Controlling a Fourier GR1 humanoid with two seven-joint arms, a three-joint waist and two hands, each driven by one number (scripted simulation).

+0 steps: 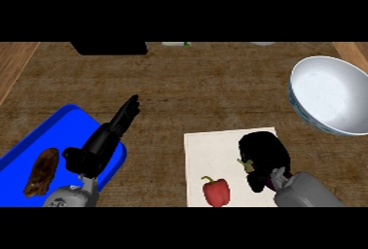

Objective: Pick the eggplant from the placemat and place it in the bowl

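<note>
On the placemat [208, 151], near-right part of the bench [201, 87]: right robot hand [262, 148] is draped over the eggplant [247, 164], fingers curled round it. Most of the eggplant is hidden under the black fingers. Only the green stem end pokes out on the left, plus a sliver of purple by the wrist. I read that as a grasp closed on the eggplant. Can't tell from this angle whether it's off the mat or resting on it.

Progress, my read: reach done, grasp made or nearly so. Lift, carry and release are all left. Bowl [334, 92] sits beyond the mat to the far right, well apart from the hand, with nothing in it. Eggplant is over the mat, not the bowl.

Pose: right forearm enters from the lower right edge, hand palm-down, pointing away from the robot, over the mat's right half. Red pepper [215, 191] lies on the same mat just left of the hand, not touching it. Not the target, so watch clearance on the lift.

Left robot hand [101, 148]: open, fingers straight, pointing up-view, idle over the right edge of the blue tray [64, 124]. Holds nothing. Brown item [42, 172] lies on the tray beside it; can't ID it.
</note>
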